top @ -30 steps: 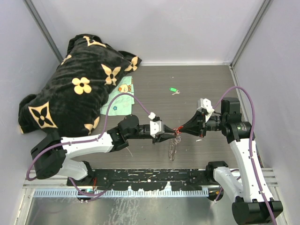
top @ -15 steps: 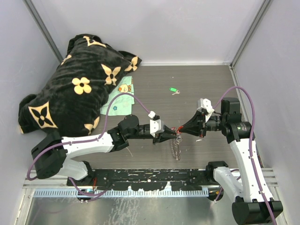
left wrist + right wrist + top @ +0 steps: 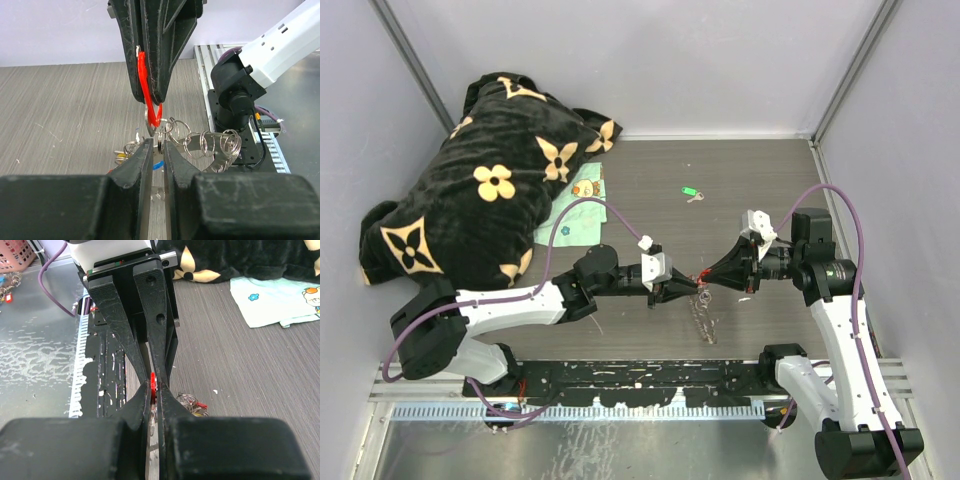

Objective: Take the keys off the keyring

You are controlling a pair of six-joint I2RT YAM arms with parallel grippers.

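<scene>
Left wrist view: left pincer still slightly open around a loop of the silver chain-like metal keyring; clamping with right pincer the red plastic-tagged key, above grey wood-grain table. Could slip off if tugged askew, tangling loops.

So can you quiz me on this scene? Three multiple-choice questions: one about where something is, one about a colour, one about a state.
1. The loose key lies: A off the table; B alone on the table beyond the arms; C between the grippers.
2. Its tag is: A green; B blue; C yellow.
3. The right gripper is: A wide open; B out of view; C shut on a red tag.
Answers: 1 B, bare table surrounds it; 2 A, the top view shows green; 3 C, its fingers pinch the red tag.
</scene>
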